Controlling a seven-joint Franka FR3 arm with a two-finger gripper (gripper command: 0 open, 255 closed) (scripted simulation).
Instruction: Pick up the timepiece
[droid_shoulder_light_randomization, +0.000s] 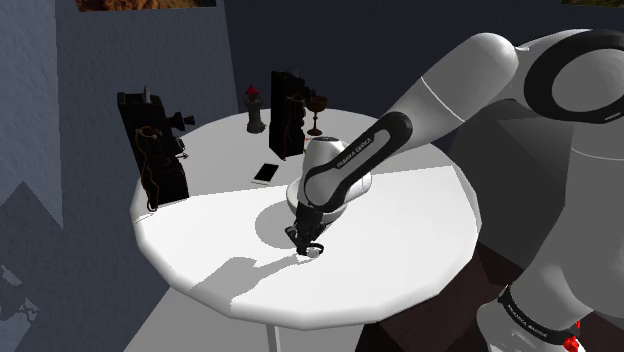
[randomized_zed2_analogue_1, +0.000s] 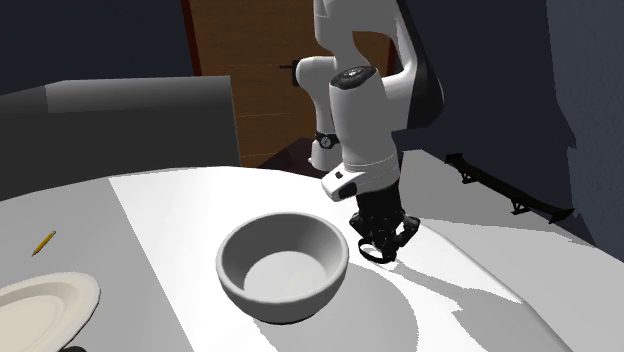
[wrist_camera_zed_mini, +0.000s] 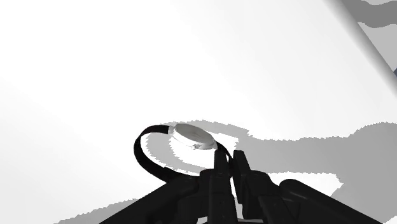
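White round table (droid_shoulder_light_randomization: 400, 240): end effector (droid_shoulder_light_randomization: 308, 246) clamped on wristwatch (wrist_camera_zed_mini: 194, 135) strap, nr bowl (randomized_zed2_analogue_1: 258, 294).

Your unit: one arm (droid_shoulder_light_randomization: 455, 75), glossy white rounded shells with dark grey joint collars. White "FRANKA EMIKA" lettering on the black forearm band (droid_shoulder_light_randomization: 372, 145) and the base ring (droid_shoulder_light_randomization: 527, 312). Small red mark (droid_shoulder_light_randomization: 572, 343) beside that ring. All-black two-finger gripper (droid_shoulder_light_randomization: 308, 246).
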